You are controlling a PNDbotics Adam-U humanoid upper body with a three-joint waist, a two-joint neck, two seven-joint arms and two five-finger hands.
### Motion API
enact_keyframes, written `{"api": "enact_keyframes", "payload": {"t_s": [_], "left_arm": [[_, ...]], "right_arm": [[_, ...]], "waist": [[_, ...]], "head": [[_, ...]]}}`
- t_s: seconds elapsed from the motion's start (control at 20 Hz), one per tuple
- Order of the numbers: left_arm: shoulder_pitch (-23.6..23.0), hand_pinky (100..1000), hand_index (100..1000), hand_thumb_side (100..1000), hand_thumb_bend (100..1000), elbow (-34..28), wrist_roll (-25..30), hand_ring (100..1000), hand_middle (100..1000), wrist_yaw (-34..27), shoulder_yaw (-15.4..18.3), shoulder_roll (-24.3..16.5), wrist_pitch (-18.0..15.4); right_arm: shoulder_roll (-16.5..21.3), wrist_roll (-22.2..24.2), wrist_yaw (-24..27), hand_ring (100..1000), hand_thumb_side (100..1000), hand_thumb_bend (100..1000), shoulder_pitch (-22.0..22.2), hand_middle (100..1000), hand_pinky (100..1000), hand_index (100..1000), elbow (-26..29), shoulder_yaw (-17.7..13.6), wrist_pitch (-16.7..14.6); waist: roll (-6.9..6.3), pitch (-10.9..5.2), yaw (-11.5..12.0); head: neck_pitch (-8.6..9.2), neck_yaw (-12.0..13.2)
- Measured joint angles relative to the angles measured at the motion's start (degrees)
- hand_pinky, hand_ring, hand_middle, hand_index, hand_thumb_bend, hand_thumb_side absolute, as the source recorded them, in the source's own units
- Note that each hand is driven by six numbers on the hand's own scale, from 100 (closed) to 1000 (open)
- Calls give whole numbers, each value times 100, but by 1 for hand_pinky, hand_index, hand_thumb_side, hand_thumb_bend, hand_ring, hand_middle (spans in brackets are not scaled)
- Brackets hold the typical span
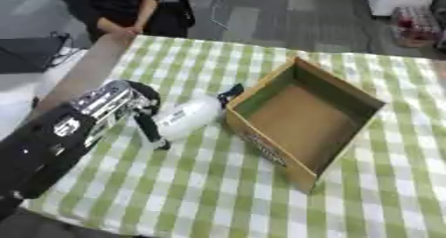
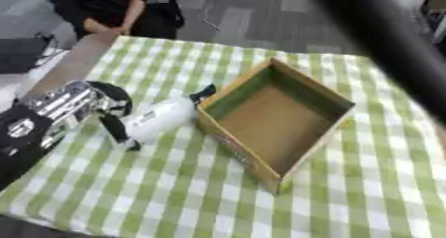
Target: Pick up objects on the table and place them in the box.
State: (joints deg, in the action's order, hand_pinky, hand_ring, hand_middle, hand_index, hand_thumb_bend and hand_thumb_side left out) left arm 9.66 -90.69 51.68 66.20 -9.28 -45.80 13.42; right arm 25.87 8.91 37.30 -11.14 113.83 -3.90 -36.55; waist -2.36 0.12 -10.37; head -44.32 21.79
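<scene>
A white bottle (image 1: pixel 185 117) with a dark cap (image 1: pixel 231 93) lies on its side on the green-checked table (image 1: pixel 200 187), its cap end touching the left wall of the box. The open cardboard box (image 1: pixel 264 143) stands at the middle right, turned askew, and its brown floor shows nothing inside. My left arm comes in from the lower left. Its hand (image 1: pixel 145 108) sits at the bottle's left end with dark fingers (image 1: pixel 152 131) curled round the white body. My right hand shows in neither view.
The table's left edge (image 1: pixel 83 75) runs close beside my left arm. In the right eye view a dark blurred bar (image 2: pixel 383 38) crosses the upper right, close to the camera. Bare cloth lies in front of the box and to its right.
</scene>
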Motion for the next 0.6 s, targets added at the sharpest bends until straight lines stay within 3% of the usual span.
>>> {"api": "enact_keyframes", "payload": {"t_s": [0.05, 0.1, 0.15, 0.2, 0.25, 0.3, 0.35, 0.4, 0.45, 0.5, 0.55, 0.6], "left_arm": [[10, 807, 791, 659, 505, 47, 0, 773, 853, -7, 0, 2, 0], [31, 778, 785, 692, 377, 90, 0, 743, 826, -18, 0, 4, 0], [49, 764, 780, 712, 323, 129, -1, 715, 805, -30, 0, 7, 1], [54, 693, 747, 782, 171, 165, -1, 613, 721, -53, 0, 10, 1], [68, 616, 715, 855, 100, 189, -1, 530, 638, -85, 0, 10, 1], [88, 540, 662, 863, 100, 194, -1, 459, 566, -122, 0, 13, 1], [99, 555, 674, 861, 100, 195, -2, 471, 579, -153, 4, 25, 6], [99, 390, 543, 876, 100, 194, -5, 307, 464, -187, 5, 43, 12], [100, 390, 543, 876, 100, 193, -7, 307, 464, -233, 7, 54, 17], [100, 204, 409, 840, 100, 193, -8, 136, 294, -272, 7, 55, 17], [100, 146, 380, 855, 100, 190, -10, 100, 241, -288, 7, 55, 8], [100, 100, 300, 801, 100, 183, -4, 100, 120, -300, 7, 55, -9]], "right_arm": [[0, 0, 0, 577, 964, 355, 0, 579, 441, 845, 0, 0, 0], [0, 1, 0, 577, 964, 355, 0, 578, 440, 845, 0, 0, 1], [0, 1, 0, 576, 963, 355, 0, 578, 440, 845, 0, 0, 1], [0, 1, 0, 576, 963, 356, 0, 576, 440, 844, 0, 0, 1], [-1, 1, 0, 576, 963, 356, 0, 576, 440, 844, 0, 0, 1], [-1, 1, 0, 576, 963, 356, 0, 576, 440, 844, 0, 0, 1], [-1, 1, 0, 576, 963, 356, 0, 576, 440, 844, 0, 0, 1], [-1, 1, 1, 576, 962, 356, 0, 575, 440, 843, 0, 0, 1], [-1, 1, 1, 576, 963, 356, 0, 575, 440, 843, 0, 0, 1], [-1, 1, 1, 576, 962, 356, -1, 575, 440, 843, 0, 0, 1], [-1, 1, 1, 576, 963, 355, -1, 575, 440, 843, 0, 0, 1], [-1, 1, 1, 576, 962, 356, -1, 575, 440, 843, 0, 0, 1]], "waist": [[0, 0, -1], [1, 0, -3], [2, 0, -7], [2, 0, -9], [3, 0, -9], [4, 1, -9], [4, 1, -9], [4, 1, -9], [5, 1, -9], [5, 1, -9], [5, 1, -9], [5, 1, -10]], "head": [[0, 0], [0, 0], [0, 0], [0, 0], [0, 0], [0, 0], [0, 0], [0, 0], [0, 0], [0, 0], [0, 0], [0, 0]]}}
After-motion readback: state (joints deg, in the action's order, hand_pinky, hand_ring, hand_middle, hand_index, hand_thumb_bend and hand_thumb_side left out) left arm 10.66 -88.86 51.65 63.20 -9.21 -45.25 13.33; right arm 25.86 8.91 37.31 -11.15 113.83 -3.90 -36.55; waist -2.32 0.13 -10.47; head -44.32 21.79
